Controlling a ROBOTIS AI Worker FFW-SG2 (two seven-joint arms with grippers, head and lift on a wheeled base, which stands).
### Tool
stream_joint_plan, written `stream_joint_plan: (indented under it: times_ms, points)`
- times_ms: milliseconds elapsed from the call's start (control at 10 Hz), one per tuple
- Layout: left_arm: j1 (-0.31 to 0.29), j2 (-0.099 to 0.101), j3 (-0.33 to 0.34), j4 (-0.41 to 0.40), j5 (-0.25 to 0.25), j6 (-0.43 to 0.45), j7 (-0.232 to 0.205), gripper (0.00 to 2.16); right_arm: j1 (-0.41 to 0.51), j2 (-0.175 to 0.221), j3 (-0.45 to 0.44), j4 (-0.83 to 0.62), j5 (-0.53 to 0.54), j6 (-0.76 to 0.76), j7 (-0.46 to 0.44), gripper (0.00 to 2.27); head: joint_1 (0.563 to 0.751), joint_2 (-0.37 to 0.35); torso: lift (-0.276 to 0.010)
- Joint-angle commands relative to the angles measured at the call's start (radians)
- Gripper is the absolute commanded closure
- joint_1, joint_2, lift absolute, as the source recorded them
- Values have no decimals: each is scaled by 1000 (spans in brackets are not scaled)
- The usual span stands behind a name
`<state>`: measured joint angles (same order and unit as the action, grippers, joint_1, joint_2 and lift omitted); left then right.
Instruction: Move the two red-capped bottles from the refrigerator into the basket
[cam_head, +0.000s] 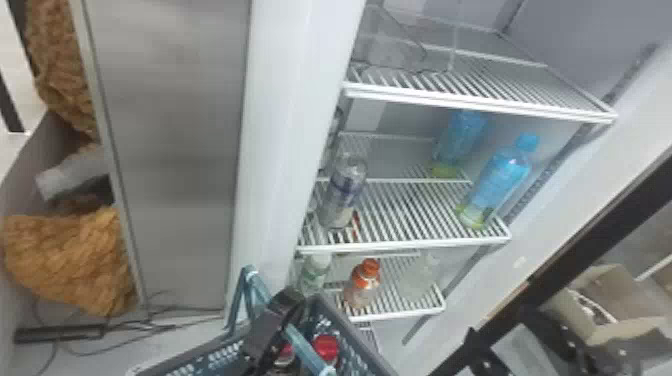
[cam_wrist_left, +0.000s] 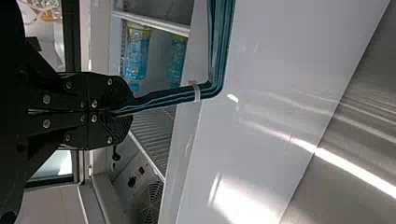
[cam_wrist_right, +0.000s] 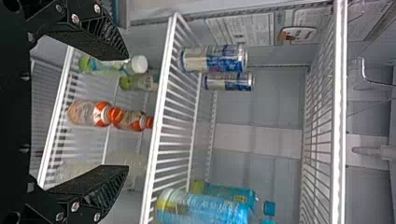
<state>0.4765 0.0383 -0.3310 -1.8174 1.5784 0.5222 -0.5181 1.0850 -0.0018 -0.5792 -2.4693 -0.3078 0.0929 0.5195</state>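
Two red-capped bottles, one and the other, are inside the dark basket. Above the basket, my left gripper is at its teal handle; in the left wrist view the left gripper is shut on that handle. Facing into the refrigerator, my right gripper has its fingers spread, nothing held between them. Beyond them, orange-capped bottles stand on a lower shelf; one orange-capped bottle is behind the basket in the head view.
Blue bottles stand on the refrigerator's middle shelf, with silver-and-blue cans on that shelf too. A white-capped bottle is on the lower shelf. The refrigerator's white side wall rises left of the shelves.
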Motion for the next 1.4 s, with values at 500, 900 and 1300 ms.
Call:
stream_joint_plan:
  times_ms: [500, 900, 1300]
  points:
    - [2, 2, 0, 0, 1, 5, 0, 1204, 73, 3, -85, 68, 25, -159, 77, 193, 695, -350, 0]
    - [7, 2, 0, 0, 5, 0, 1, 1204, 71, 3, -99, 119, 3, -201, 91, 191, 695, -350, 0]
    - [9, 2, 0, 0, 7, -2, 0, 1204, 41, 3, -97, 154, -17, -206, 112, 185, 695, -350, 0]
